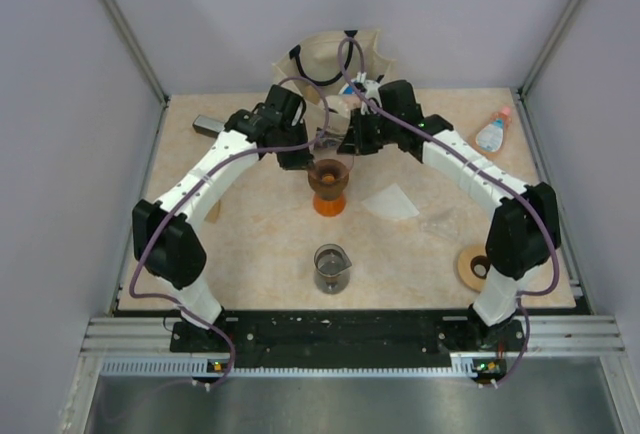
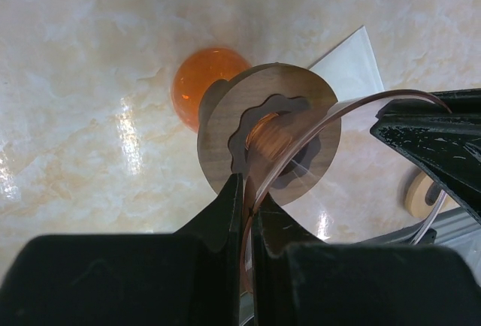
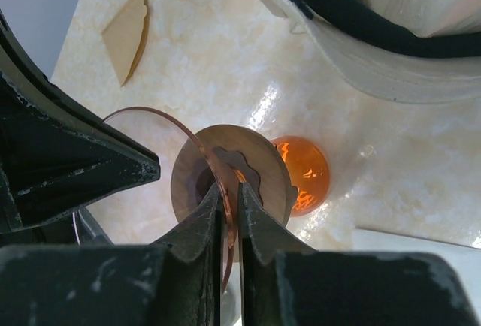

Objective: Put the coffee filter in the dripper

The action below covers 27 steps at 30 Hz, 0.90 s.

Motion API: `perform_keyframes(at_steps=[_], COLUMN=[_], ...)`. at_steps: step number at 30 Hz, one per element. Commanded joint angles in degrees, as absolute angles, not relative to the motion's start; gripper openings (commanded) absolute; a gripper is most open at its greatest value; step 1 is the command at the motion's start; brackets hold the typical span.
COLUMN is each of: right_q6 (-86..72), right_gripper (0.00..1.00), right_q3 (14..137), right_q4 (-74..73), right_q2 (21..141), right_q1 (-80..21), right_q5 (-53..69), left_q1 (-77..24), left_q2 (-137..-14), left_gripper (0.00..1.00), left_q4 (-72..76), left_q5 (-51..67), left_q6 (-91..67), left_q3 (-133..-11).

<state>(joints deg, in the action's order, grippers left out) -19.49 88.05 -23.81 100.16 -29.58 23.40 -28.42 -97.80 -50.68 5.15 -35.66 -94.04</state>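
The filter [image 1: 392, 202] is seen held open at the dripper. It is held there by both grippers, so the placing itself is judged under way. The clear filter is held at the brown dripper [image 2: 218, 131] w/ a scalloped hole, which is carried on an orange base [image 2: 197, 82]. The cone is lined up w/ that hole, prob. for its placing in the dripper; whether it is fully seated or lifted slightly can't be told. The thin rim is pinched from opposite sides. The L gripper [image 2: 246, 183] is closed to a narrow slit on one edge and the R gripper [image 3: 229, 191] likewise on the other, jaws nearly meeting w/ only the filter between. The two-sided grip is judged to keep the light cone from tipping, and both grippers already hold the filter. Both arms are stretched forward and bent inward at the elbows into an arch, w/ wrists brought together over mid-table and fingers pointed down at the dripper. A beaker [image 1: 332, 267] is stood nearer the bases, in line w/ the dripper, and a tan ring [image 1: 472, 266] is laid by the R arm's base, both well apart from the grip.
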Motion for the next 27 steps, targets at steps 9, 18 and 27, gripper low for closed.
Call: perform_keyframes(at_steps=[9, 18, 27], right_q6=[-20.8, -20.8, -22.5], right_gripper=[0.00, 0.00, 0.00], right_q3=[86.0, 78.4, 70.3], right_q4=[-29.1, -26.2, -22.0], right_q2=[103.0, 103.1, 104.0], right_q1=[-30.0, -30.1, -30.1], right_q5=[13.4, 9.1, 7.8], left_q1=[-27.2, -27.1, -27.2], left_q2=[-99.5, -99.7, -99.6], left_gripper=[0.00, 0.00, 0.00], left_q4=[-54.2, -51.9, -50.6], left_q5=[7.4, 2.8, 0.6], left_q6=[-35.5, -37.5, -38.1], left_q3=[-91.7, -83.2, -78.7])
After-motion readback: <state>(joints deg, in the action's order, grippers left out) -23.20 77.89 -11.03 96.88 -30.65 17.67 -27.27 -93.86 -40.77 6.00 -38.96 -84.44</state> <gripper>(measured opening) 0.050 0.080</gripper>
